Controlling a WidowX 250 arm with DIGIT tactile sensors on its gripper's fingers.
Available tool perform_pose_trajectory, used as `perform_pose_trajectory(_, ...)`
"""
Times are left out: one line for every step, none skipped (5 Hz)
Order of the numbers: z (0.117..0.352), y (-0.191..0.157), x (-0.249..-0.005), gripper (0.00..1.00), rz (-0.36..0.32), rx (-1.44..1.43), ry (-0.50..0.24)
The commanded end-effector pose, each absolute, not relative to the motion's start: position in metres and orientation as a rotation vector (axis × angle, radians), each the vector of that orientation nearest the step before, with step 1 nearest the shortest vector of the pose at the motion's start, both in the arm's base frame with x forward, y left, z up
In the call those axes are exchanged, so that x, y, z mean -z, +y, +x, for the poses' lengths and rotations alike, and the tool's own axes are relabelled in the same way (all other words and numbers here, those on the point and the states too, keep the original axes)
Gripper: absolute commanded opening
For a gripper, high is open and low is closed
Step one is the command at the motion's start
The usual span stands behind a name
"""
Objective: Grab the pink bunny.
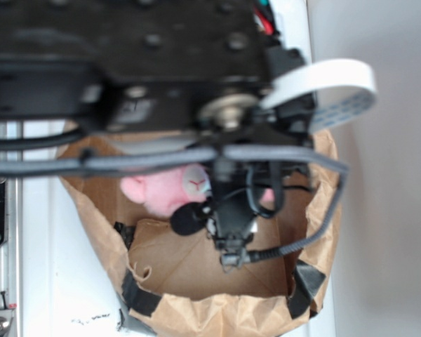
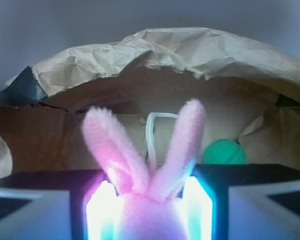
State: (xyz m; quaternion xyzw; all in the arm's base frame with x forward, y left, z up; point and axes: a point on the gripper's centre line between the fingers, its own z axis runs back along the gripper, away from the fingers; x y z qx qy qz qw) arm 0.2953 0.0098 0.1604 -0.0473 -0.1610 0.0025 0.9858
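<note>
The pink bunny (image 2: 145, 220) fills the gap between my gripper's (image 2: 149, 212) two glowing pads (image 2: 101, 210), head first. Both pads press against its sides, and its two long ears (image 2: 112, 150) stick up above them. The gripper is shut on it. In the exterior view the bunny (image 1: 170, 189) shows as a pink lump inside the brown paper bag (image 1: 196, 309). The gripper (image 1: 221, 210) reaches down into the bag right beside it, and the black arm above hides much of it.
A green knitted ball (image 2: 224, 151) lies behind the right finger, against the crumpled bag wall (image 2: 190, 50). A white cord loop (image 2: 152, 135) hangs between the ears. Black tape (image 1: 142, 296) patches the bag's corners. A metal rail (image 1: 3, 232) runs along the left.
</note>
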Motion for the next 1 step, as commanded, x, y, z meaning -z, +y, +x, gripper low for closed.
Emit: perform_pose_trajectory(0.2895,0.0154,-0.1758,0.00,-0.021,0.028,-0.303)
